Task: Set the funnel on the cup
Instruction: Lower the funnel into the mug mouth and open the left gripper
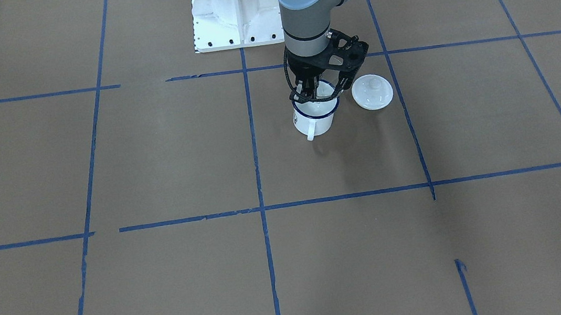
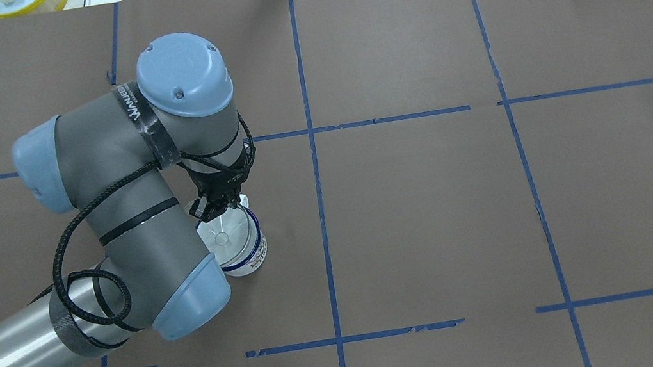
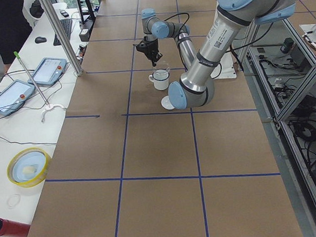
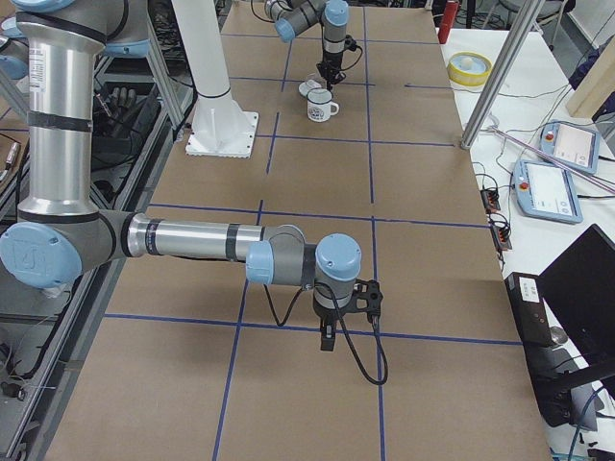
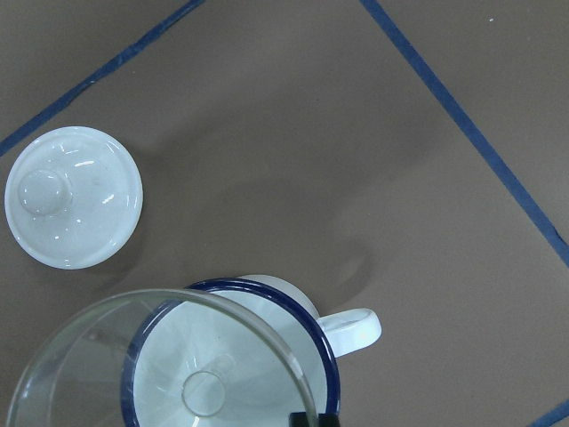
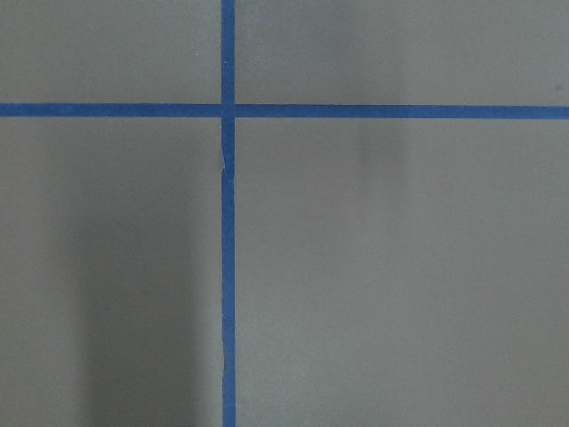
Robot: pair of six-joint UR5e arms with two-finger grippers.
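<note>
In the left wrist view, the round white lid [image 5: 73, 196] lies on the worktop [image 5: 356, 133] at the left, apart from the cup. Next along, the funnel [image 5: 169, 378] hangs in the left claw [image 2: 216, 210], which is closed on its rim. Its spout sits over the mouth of the cup [image 5: 347, 327], whose handle points right. The cone looks offset leftward, and I cannot tell whether it touches the rim. The placing step is in hand. The next move calls for centring, easing down until the cone seats, then releasing and lifting straight up. The right claw [image 4: 327, 338] hangs well apart; I cannot tell whether it is open or closed.
</note>
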